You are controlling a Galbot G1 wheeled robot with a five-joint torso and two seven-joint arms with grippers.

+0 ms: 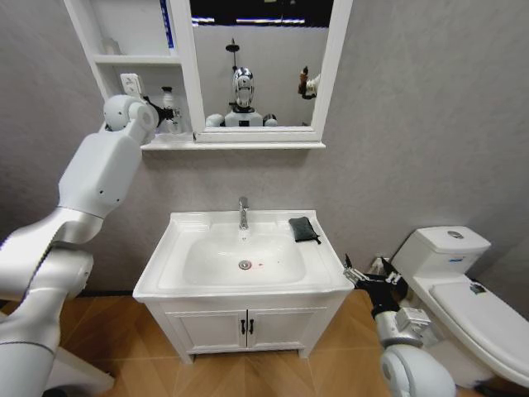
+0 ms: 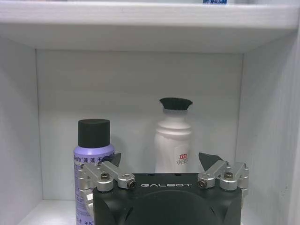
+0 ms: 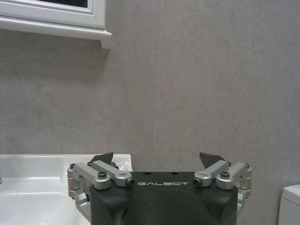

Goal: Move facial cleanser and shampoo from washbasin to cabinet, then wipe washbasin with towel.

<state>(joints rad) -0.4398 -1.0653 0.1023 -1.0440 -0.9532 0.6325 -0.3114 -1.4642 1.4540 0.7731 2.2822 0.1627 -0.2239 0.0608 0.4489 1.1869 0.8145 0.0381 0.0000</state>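
Glossy white ceramic washbasin (image 1: 178,248), chrome tap (image 1: 243,212), matt dark cloth towel (image 1: 303,229), seemingly plastic bottles, wood-look floor (image 1: 107,331)

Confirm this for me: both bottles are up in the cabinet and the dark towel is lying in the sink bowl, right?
Not quite. The head view shows the towel on the washbasin's flat back right corner, not in the bowl. Both bottles, the purple one and the white one, are in the cabinet.

Washbasin (image 1: 165,273): white rectangular top, oval bowl, chrome tap at back centre; sits on white two-door vanity.
Towel (image 1: 303,229): dark, folded, flat on basin's back right corner.
Cabinet (image 1: 136,59): white, wall-hung, open shelves left of mirror.
Lower compartment holds two upright bottles side by side: purple bottle (image 2: 92,161), black cap; white bottle (image 2: 173,140), black cap, red print.
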